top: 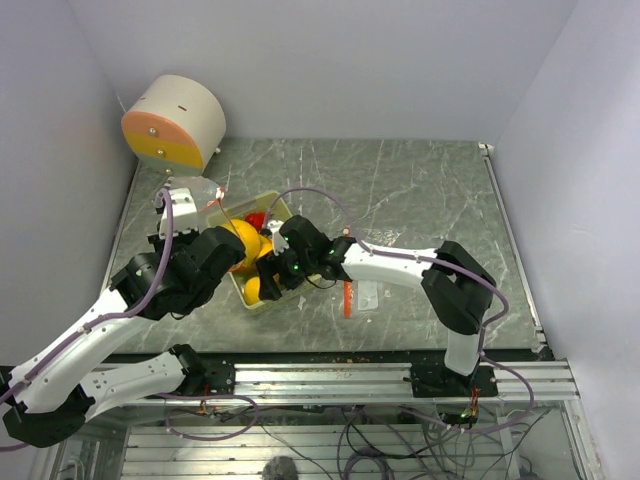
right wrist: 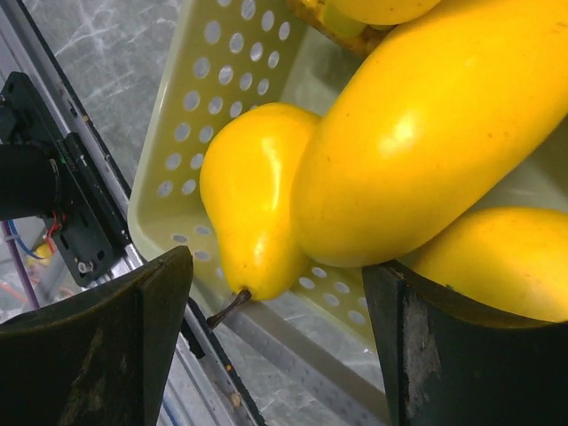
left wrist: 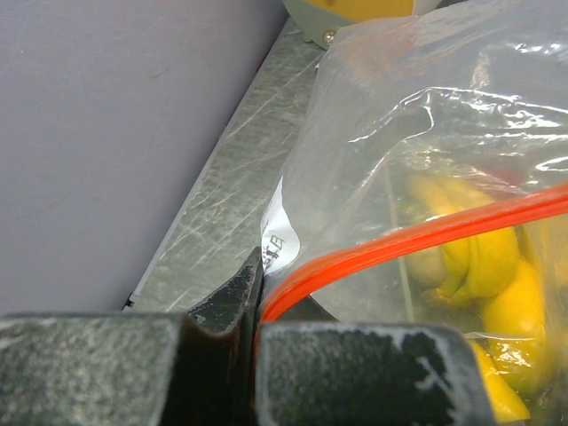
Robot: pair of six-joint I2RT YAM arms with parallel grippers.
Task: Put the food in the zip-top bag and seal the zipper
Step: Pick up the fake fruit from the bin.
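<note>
My left gripper [left wrist: 256, 293] is shut on one end of the red-orange zipper [left wrist: 417, 235] of the clear zip-top bag [left wrist: 399, 133] and holds it up at the tray's far left [top: 190, 205]. Through the plastic I see yellow fruits [left wrist: 470, 253]. My right gripper [right wrist: 280, 266] is open over the near end of the pale green tray [right wrist: 204, 80]. A yellow pear-shaped fruit [right wrist: 253, 204] lies between its fingers, with a large mango shape [right wrist: 426, 133] against the right finger. From above, yellow fruits [top: 245, 240] and a small red piece [top: 256, 220] lie in the tray [top: 278, 206].
A pale cylinder with an orange face [top: 175, 122] stands at the back left by the wall. A small orange stick-like object [top: 347, 298] lies on the table right of the tray. The table's metal front rail [top: 340, 380] runs close to the tray.
</note>
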